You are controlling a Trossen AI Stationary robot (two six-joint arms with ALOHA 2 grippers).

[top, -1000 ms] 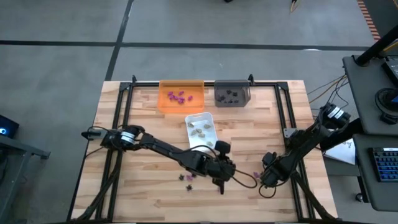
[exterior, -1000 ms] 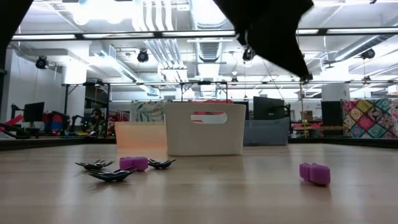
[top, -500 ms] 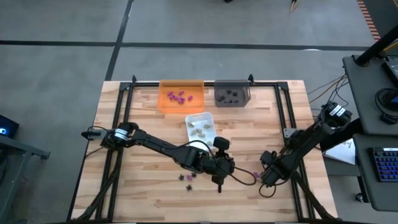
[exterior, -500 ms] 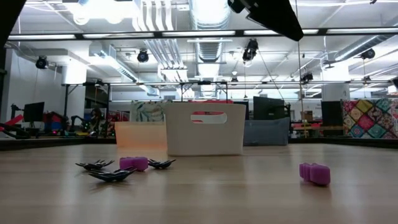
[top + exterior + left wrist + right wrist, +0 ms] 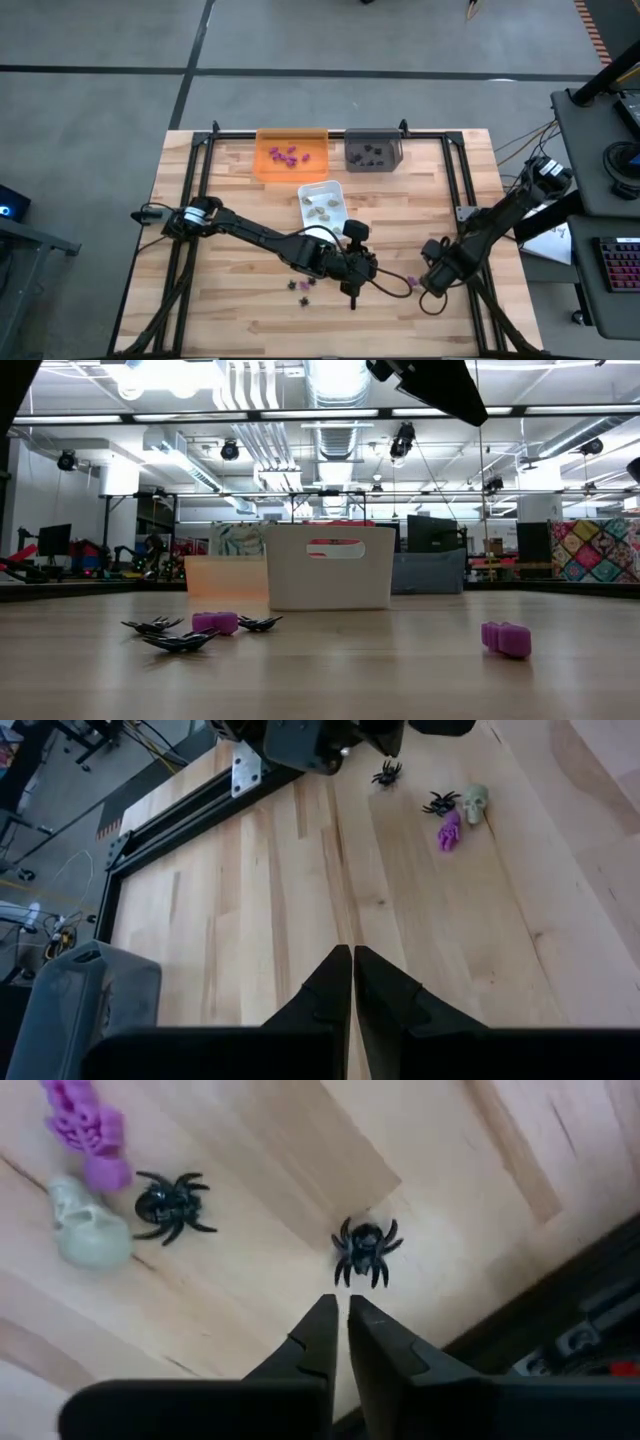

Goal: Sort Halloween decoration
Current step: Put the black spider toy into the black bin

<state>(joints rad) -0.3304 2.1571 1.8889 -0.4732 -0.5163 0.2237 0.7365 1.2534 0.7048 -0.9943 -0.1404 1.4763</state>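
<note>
Small Halloween decoration pieces lie loose on the wooden table. In the right wrist view a black spider [image 5: 365, 1252] lies just beyond my right gripper [image 5: 338, 1302], which is shut, points down and touches nothing. A second spider [image 5: 168, 1206], a pale skull [image 5: 86, 1232] and a purple piece [image 5: 85, 1128] lie farther off. My left gripper [image 5: 351, 293] hangs shut above the table's near middle; nothing shows between its fingers [image 5: 351, 952]. More spiders and a purple piece [image 5: 215, 622] lie in a cluster [image 5: 300, 285] to its left.
An orange tray [image 5: 292, 155] with purple pieces and a grey tray [image 5: 373, 150] with black pieces stand at the far edge. A white tray [image 5: 322, 203] with pale pieces stands nearer the middle. A black frame rail [image 5: 560, 1310] runs close to the right gripper.
My left gripper has risen farther above the table; in the low view its dark bulk has drawn up toward the top of the picture. My right gripper has gone up a little. The pieces on the table have stayed where they were.
</note>
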